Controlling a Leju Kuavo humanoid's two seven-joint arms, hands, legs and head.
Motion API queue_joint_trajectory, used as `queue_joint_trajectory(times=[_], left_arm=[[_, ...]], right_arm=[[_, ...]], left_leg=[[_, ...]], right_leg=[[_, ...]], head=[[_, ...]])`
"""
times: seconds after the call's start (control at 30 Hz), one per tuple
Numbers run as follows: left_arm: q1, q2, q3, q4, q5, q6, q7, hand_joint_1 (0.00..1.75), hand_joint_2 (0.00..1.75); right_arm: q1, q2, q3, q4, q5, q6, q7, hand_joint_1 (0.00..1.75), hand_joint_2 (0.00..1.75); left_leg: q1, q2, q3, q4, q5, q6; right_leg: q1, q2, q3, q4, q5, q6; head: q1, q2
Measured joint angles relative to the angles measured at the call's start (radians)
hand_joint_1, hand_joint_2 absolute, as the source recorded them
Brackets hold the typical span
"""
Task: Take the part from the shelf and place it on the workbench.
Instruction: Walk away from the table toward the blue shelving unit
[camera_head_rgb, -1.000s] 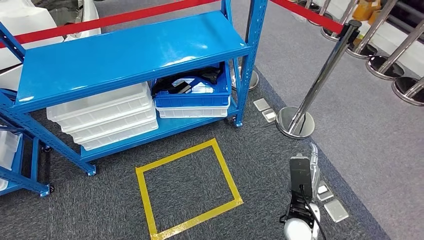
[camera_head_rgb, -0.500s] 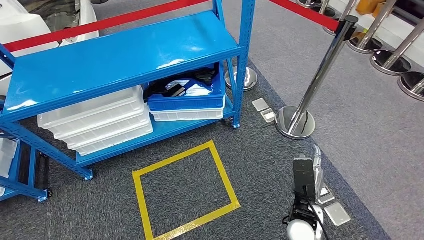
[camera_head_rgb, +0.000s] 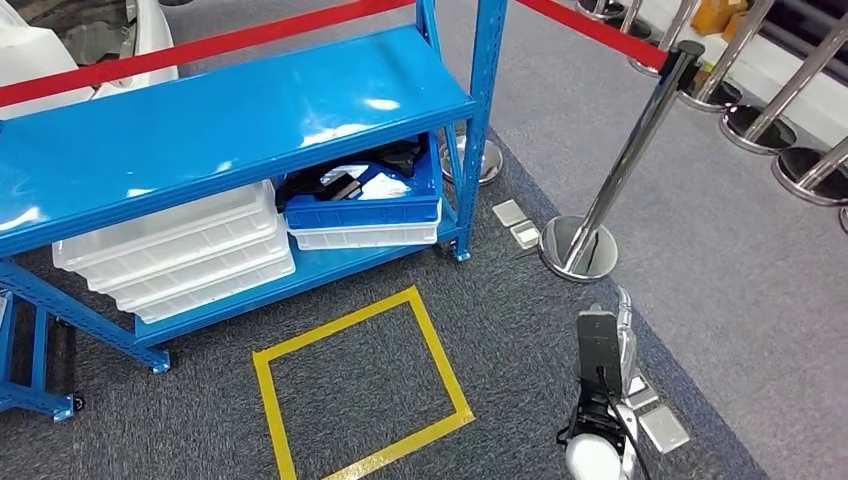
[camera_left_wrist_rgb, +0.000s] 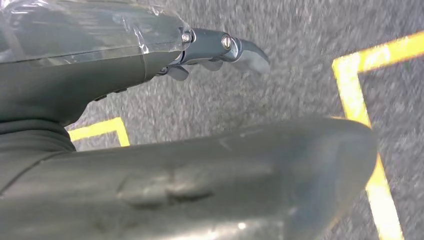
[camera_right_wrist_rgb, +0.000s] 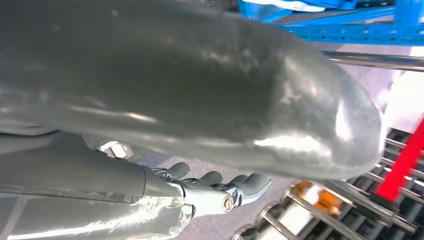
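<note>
right wrist view: the right hand (camera_right_wrist_rgb: 210, 192) hangs with its dark fingers (camera_right_wrist_rgb: 250, 182) loosely apart and nothing in them, thick grey thumb above. left wrist view shows the left hand (camera_left_wrist_rgb: 200, 50) likewise empty, fingers (camera_left_wrist_rgb: 250, 52) slightly spread over grey carpet (camera_left_wrist_rgb: 280, 85) and yellow tape (camera_left_wrist_rgb: 360, 100). in the head view, the right hand (camera_head_rgb: 605, 350) sits at lower right of the frame. the part (camera_head_rgb: 345, 185), a dark, angular piece among white sheets, lies in a blue bin (camera_head_rgb: 362, 212) at centre frame, on the lower level of the blue shelf (camera_head_rgb: 230, 110), beside stacked white trays (camera_head_rgb: 175, 250). a chrome stanchion (camera_head_rgb: 625, 165) stands at right.
</note>
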Motion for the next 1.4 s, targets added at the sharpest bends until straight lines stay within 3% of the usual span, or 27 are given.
queue_joint_trajectory(times=[0.1,0.13,0.17,0.23,0.3,0.43,0.5,0.53,0.6,0.63,0.67,0.7,0.77,0.83,0.97,1.4], left_arm=[[-0.001,-0.001,0.0,0.001,-0.001,0.001,0.0,0.0,0.0],[0.0,-0.001,0.0,0.001,-0.001,0.0,0.0,0.0,0.0],[0.0,-0.001,0.0,0.001,-0.002,0.0,0.0,0.0,0.0],[0.001,-0.002,0.0,0.001,-0.003,0.0,0.0,0.0,0.0],[-0.001,-0.001,0.0,0.001,-0.004,0.001,0.0,0.0,0.0],[-0.002,-0.001,0.0,0.001,-0.004,0.001,0.0,0.0,0.0],[-0.003,-0.001,0.0,0.001,-0.004,0.001,0.0,0.0,0.0],[-0.003,-0.001,0.0,0.001,-0.004,0.001,0.0,0.0,0.0],[-0.001,-0.001,0.0,0.001,-0.004,0.001,0.0,0.0,0.0],[0.0,-0.001,0.0,0.001,-0.003,0.001,0.0,0.0,0.0],[0.001,-0.001,0.0,0.001,-0.003,0.001,0.0,0.0,0.0],[0.002,-0.001,0.0,0.001,-0.003,0.001,0.0,0.0,0.0],[0.002,-0.001,0.0,0.001,-0.002,0.001,0.001,0.0,0.0],[0.002,-0.001,0.0,0.001,0.0,0.001,0.003,0.0,0.0],[0.002,-0.004,0.0,0.001,0.002,0.0,0.006,0.0,0.0],[0.001,-0.005,0.0,0.002,0.001,0.04,0.017,0.0,0.0]], right_arm=[[0.001,0.0,0.0,0.0,0.0,0.0,0.0,0.0,0.0],[0.003,0.0,0.0,0.0,0.0,0.0,0.001,0.0,0.0],[0.005,0.0,0.0,0.0,0.0,0.0,0.001,0.0,0.0],[0.006,0.0,0.0,0.0,0.0,0.0,0.001,0.0,0.0],[0.006,0.0,0.0,0.001,0.0,0.0,0.001,0.0,0.0],[0.01,0.0,-0.001,0.0,0.0,0.0,0.002,0.0,0.0],[0.01,0.0,-0.001,0.0,0.001,0.0,0.002,0.0,0.0],[0.01,0.0,-0.001,0.0,0.001,0.0,0.002,0.0,0.0],[0.01,0.0,-0.001,0.0,0.002,0.0,0.002,0.0,0.0],[0.01,0.0,-0.001,0.0,0.002,0.0,0.003,0.0,0.0],[0.01,0.0,-0.001,0.0,0.003,0.0,0.004,0.0,0.0],[0.01,0.0,-0.002,0.0,0.003,0.0,0.005,0.0,0.0],[0.01,0.0,-0.002,0.0,0.004,0.0,0.006,0.0,0.0],[0.009,0.0,-0.002,0.0,0.006,0.0,0.007,0.0,0.0],[0.01,0.001,-0.001,0.0,0.007,0.0,0.008,0.0,0.0],[0.01,0.001,-0.001,0.0,-0.005,0.0,-0.003,0.0,0.0]], left_leg=[[0.004,0.003,0.021,-0.013,-0.006,0.004],[0.005,0.003,0.026,-0.012,-0.011,0.003],[0.007,0.004,0.031,-0.009,-0.017,0.002],[0.011,0.004,0.044,-0.001,-0.032,-0.006],[0.011,0.003,0.051,0.01,-0.05,-0.019],[0.01,0.004,0.058,0.014,-0.065,-0.039],[0.012,0.004,0.045,0.055,-0.091,-0.049],[0.013,0.004,0.022,0.104,-0.115,-0.054],[0.015,0.004,-0.053,0.239,-0.165,-0.059],[0.016,0.004,-0.085,0.288,-0.172,-0.059],[0.015,0.003,-0.102,0.303,-0.16,-0.058],[0.015,0.003,-0.1,0.278,-0.127,-0.054],[0.011,0.001,-0.058,0.154,-0.044,-0.041],[0.004,-0.002,-0.024,0.06,-0.005,-0.028],[0.004,-0.004,-0.016,0.031,-0.011,-0.039],[0.003,-0.004,-0.012,0.031,-0.017,-0.029]], right_leg=[[-0.005,-0.003,-0.097,0.171,-0.062,0.014],[-0.007,-0.004,-0.124,0.206,-0.062,0.017],[-0.009,-0.005,-0.133,0.205,-0.042,0.02],[-0.014,-0.009,-0.101,0.102,0.038,0.025],[-0.012,-0.012,-0.058,-0.001,0.082,0.023],[-0.007,-0.008,-0.043,-0.031,0.074,-0.005],[-0.01,-0.008,-0.036,-0.036,0.071,-0.018],[-0.012,-0.009,-0.032,-0.037,0.069,-0.023],[-0.01,-0.009,-0.026,-0.037,0.063,-0.029],[-0.009,-0.009,-0.023,-0.037,0.06,-0.03],[-0.008,-0.007,-0.019,-0.037,0.057,-0.031],[-0.007,-0.005,-0.013,-0.037,0.053,-0.03],[-0.007,-0.003,0.001,-0.038,0.044,-0.026],[-0.006,-0.001,0.007,-0.038,0.038,-0.018],[-0.003,-0.001,0.01,-0.038,0.027,-0.021],[-0.003,-0.002,0.022,-0.057,0.031,-0.009]], head=[[0.01,0.0],[0.012,0.0],[0.014,0.0],[0.018,0.0],[0.023,0.0],[0.021,0.0],[0.014,0.0],[0.01,0.0],[0.003,0.0],[0.003,0.0],[0.003,0.0],[0.002,0.0],[0.001,0.0],[0.001,0.0],[0.003,0.0],[0.007,0.0]])
